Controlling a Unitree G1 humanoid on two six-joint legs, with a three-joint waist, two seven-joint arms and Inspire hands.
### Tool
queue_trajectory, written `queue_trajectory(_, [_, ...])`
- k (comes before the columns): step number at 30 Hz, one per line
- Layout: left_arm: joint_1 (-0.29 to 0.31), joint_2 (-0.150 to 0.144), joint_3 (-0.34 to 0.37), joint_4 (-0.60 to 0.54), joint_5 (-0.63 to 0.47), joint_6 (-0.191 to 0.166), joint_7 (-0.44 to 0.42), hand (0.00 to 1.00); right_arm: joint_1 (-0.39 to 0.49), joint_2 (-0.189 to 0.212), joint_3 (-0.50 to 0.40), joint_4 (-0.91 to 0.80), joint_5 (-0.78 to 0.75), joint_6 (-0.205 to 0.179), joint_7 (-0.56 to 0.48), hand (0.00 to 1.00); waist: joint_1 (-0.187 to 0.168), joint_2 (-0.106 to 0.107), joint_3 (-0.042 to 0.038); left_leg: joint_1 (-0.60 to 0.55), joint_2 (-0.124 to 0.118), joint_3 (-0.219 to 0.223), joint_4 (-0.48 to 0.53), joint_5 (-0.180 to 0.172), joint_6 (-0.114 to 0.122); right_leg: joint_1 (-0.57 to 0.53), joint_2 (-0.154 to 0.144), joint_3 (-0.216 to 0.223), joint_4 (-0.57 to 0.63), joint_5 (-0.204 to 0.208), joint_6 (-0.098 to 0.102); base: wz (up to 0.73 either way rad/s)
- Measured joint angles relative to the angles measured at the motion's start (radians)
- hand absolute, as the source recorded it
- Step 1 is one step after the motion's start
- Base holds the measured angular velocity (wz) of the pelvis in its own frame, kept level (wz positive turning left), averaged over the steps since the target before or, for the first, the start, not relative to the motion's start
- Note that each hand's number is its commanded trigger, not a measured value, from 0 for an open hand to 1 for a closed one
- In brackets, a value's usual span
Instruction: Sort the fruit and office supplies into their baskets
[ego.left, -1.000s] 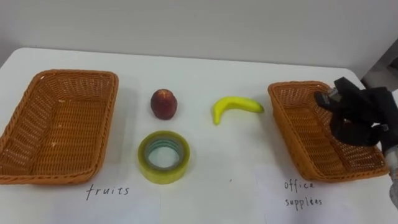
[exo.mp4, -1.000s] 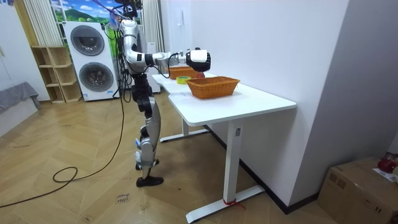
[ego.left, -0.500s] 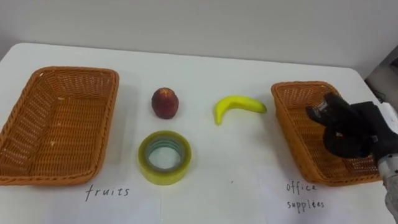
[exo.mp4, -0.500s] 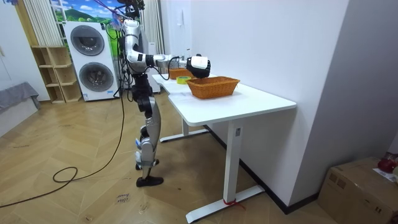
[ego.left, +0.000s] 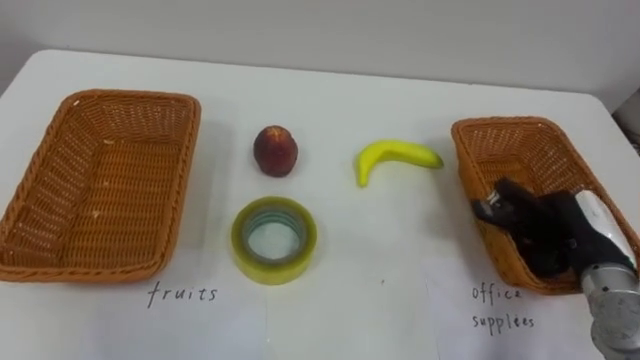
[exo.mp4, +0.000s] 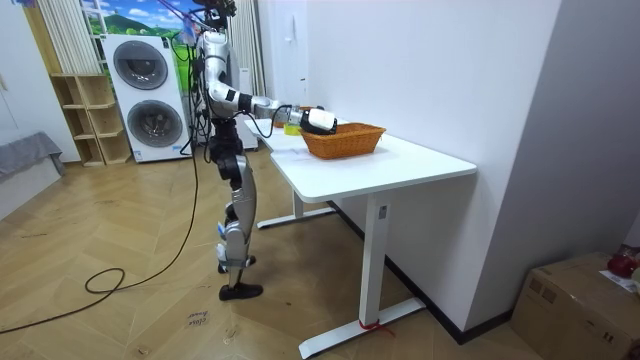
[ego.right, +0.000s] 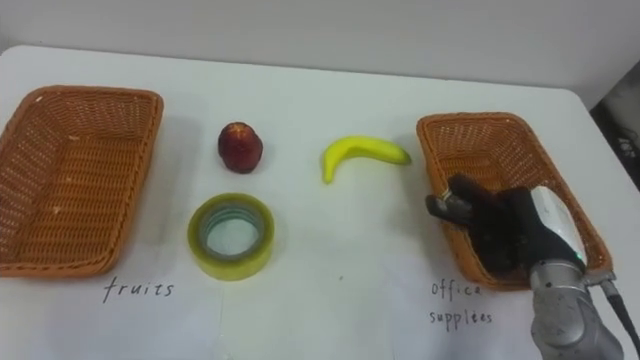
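Closed, right hand (ego.left: 548, 235) overlaps rectangular woven wicker basket (ego.left: 505, 125).

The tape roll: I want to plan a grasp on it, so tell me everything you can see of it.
The tape roll is a wide ring of translucent yellow-green tape with a greenish inner core, its hole facing up. It lies flat on the white table, nearer the robot than the red fruit, between the left basket and the right basket, closer to the left one. A handwritten label lies by its lower left. Only the table touches it.
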Motion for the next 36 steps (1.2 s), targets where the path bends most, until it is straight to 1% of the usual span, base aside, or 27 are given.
queue_trajectory(1, [-0.003,0.001,0.0,0.0,-0.002,0.0,0.001,0.0,0.0,0.0,0.001,0.0,-0.004,-0.003,-0.003,0.0,0.0,-0.002,-0.0016,-0.003,-0.001,0.0,0.004,0.002,-0.001,-0.006,0.0,0.0,0.0,0.0,-0.001,0.0])
queue_trajectory(4, [-0.003,0.002,-0.001,-0.001,-0.038,-0.002,0.001,0.0,0.0,0.0,0.001,-0.001,-0.008,-0.003,-0.008,0.0,-0.003,-0.007,-0.0027,-0.001,-0.007,0.0,0.005,0.004,0.0,-0.006,-0.001,0.0,-0.001,0.0,-0.001,0.0])
queue_trajectory(6, [-0.002,0.003,-0.001,-0.002,-0.054,-0.001,0.001,0.0,0.0,-0.001,0.001,-0.004,-0.004,-0.003,-0.008,0.0,-0.004,-0.009,-0.0032,0.001,-0.008,0.0,0.006,0.004,0.0,-0.004,-0.002,0.005,-0.001,0.0,-0.001,0.0])
queue_trajectory(9, [-0.001,0.004,-0.001,-0.004,-0.069,-0.001,0.001,0.0,0.0,-0.001,0.002,-0.026,0.003,-0.003,-0.007,0.0,-0.006,-0.01,-0.0018,0.005,-0.005,-0.001,0.006,0.004,0.0,-0.001,-0.003,0.006,-0.001,0.0,-0.001,0.0])
queue_trajectory(10, [-0.001,0.004,-0.001,-0.003,-0.077,-0.001,0.001,0.0,0.0,-0.001,0.002,-0.033,0.004,-0.003,-0.007,0.0,-0.006,-0.009,0.0018,0.01,-0.003,-0.001,0.005,0.004,0.0,0.004,-0.003,0.006,-0.001,0.001,-0.001,0.0])
queue_trajectory(11, [0.0,0.004,-0.001,-0.002,-0.078,-0.001,0.001,0.0,0.0,-0.001,0.002,-0.034,0.003,-0.003,-0.007,0.0,-0.006,-0.007,0.0034,0.014,-0.003,-0.001,0.005,0.004,0.0,0.009,-0.003,0.006,-0.001,0.0,-0.001,0.0])
queue_trajectory(16, [0.005,0.004,-0.002,0.0,-0.078,-0.001,-0.002,0.0,0.0,-0.001,0.002,-0.034,0.003,-0.003,0.014,0.0,-0.007,-0.002,0.0045,0.013,0.0,-0.001,0.003,0.003,0.0,0.014,0.0,0.004,0.001,0.001,-0.001,0.0])
queue_trajectory(19, [0.014,0.002,-0.002,0.001,-0.077,-0.001,-0.002,0.0,0.0,-0.001,0.001,-0.034,0.004,-0.003,0.021,0.0,-0.009,0.004,0.002,0.016,0.0,-0.001,0.002,0.003,0.0,0.016,0.0,0.004,0.002,0.001,-0.002,0.0])
queue_trajectory(22, [0.022,0.001,-0.002,0.004,-0.077,0.001,-0.002,0.0,0.0,-0.001,0.001,-0.041,0.004,-0.003,0.028,0.0,-0.019,0.007,0.0025,0.024,-0.001,-0.005,0.001,0.003,0.0,0.026,0.0,0.0,0.001,0.001,-0.002,0.02])
queue_trajectory(23, [0.023,0.002,-0.002,0.012,-0.077,0.001,-0.002,0.0,0.0,-0.001,0.001,-0.048,0.005,-0.003,0.03,0.0,-0.021,0.008,0.0015,0.027,-0.001,-0.004,0.0,0.003,0.0,0.028,0.0,0.001,0.001,0.001,-0.002,0.0])
queue_trajectory(28, [0.023,0.001,-0.002,0.036,-0.077,0.001,-0.002,0.0,0.0,-0.001,0.001,-0.059,0.005,-0.003,0.04,0.0,-0.025,0.004,-0.0015,0.03,-0.001,-0.004,0.0,0.004,0.0,0.028,0.0,0.002,0.001,0.001,-0.002,0.0])
queue_trajectory(36, [0.023,0.003,0.0,0.033,-0.077,0.0,-0.002,0.0,0.001,-0.001,0.001,-0.092,0.002,-0.003,0.051,0.0,-0.029,0.006,-0.0021,0.032,-0.002,-0.004,0.001,0.004,0.0,0.031,-0.001,0.001,0.001,0.001,-0.002,0.0])
